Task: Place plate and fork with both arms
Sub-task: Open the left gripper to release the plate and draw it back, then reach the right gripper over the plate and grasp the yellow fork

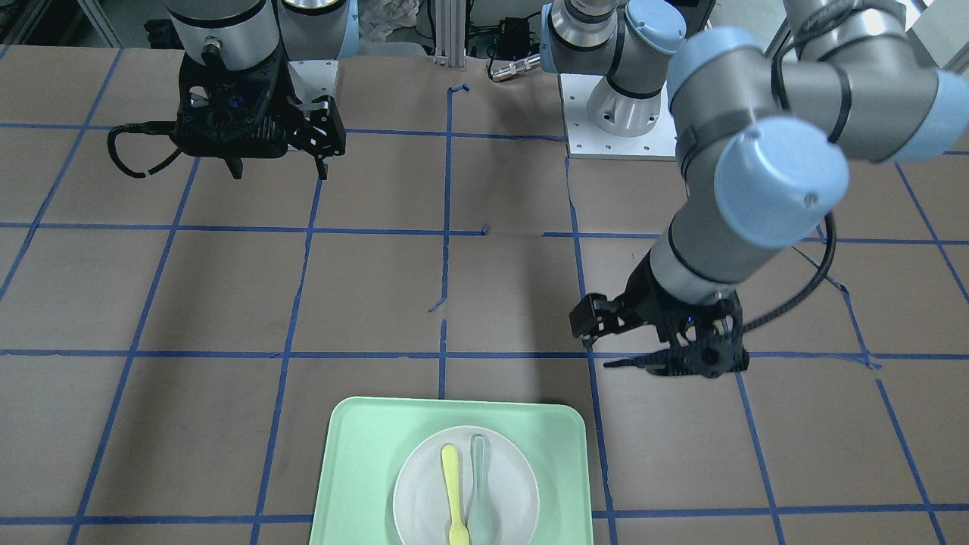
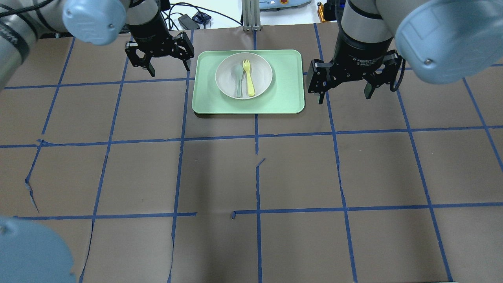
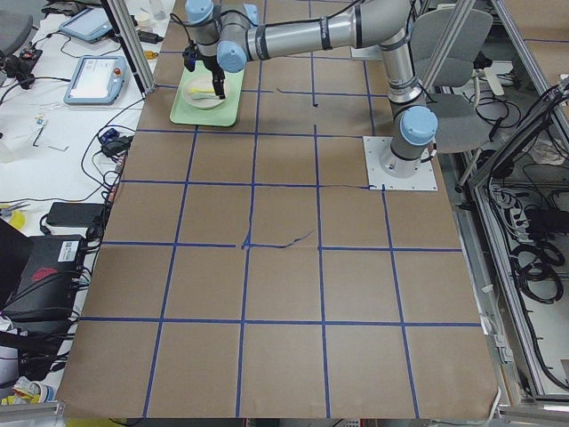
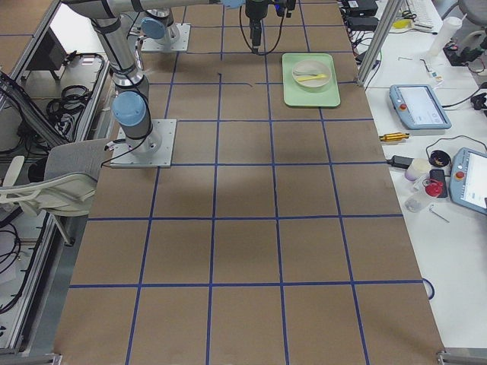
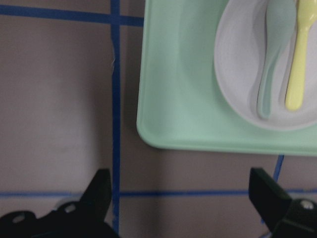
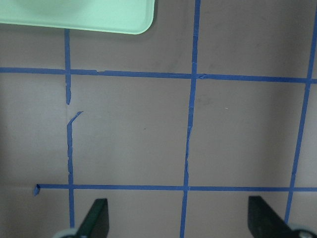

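After release, I'd say; small round white plate [image 2: 261, 74] sits on rectangular mint-green tray [image 2: 285, 96], slim pale-yellow plastic fork [image 2: 248, 78] lying in it; overhead, left gripper [image 2: 169, 69] at tray's 9 o'clock, right gripper [image 2: 344, 98] at 3, both wide open, empty; next probably left gripper retreats from tray.

In upper centre of the overhead view the tray [image 2: 283, 92], plate [image 2: 262, 74], fork [image 2: 248, 80] & spoon [image 2: 238, 78] look like smooth matt plastic, the table cover [image 2: 298, 173] is matt brown paper w/ creases & small tears, and the arm caps [image 1: 780, 182] are smooth, slightly glossy plastic.
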Controlling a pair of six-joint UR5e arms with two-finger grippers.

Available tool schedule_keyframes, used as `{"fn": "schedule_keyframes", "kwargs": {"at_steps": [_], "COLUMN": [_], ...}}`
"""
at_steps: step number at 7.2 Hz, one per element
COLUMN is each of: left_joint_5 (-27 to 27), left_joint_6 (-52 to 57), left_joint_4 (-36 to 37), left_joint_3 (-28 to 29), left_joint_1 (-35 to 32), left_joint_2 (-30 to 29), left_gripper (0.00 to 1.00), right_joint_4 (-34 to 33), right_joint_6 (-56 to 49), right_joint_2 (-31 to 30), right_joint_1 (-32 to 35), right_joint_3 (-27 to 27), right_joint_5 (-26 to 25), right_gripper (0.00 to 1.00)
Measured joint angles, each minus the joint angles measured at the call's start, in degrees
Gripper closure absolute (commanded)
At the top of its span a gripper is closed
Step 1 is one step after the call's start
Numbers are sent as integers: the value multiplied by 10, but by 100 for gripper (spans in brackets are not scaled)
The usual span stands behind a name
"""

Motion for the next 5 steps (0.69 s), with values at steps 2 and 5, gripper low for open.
{"fn": "schedule_keyframes", "kwargs": {"at_steps": [2,5], "left_joint_5": [12,15], "left_joint_6": [-1,-1], "left_joint_4": [-10,-5], "left_joint_3": [-73,-159], "left_joint_1": [-21,-48], "left_joint_2": [97,186], "left_gripper": [0,0], "right_joint_4": [0,-2], "right_joint_6": [0,2], "right_joint_2": [1,2], "right_joint_1": [0,0], "right_joint_3": [-1,-2], "right_joint_5": [0,0], "right_gripper": [0,0]}}
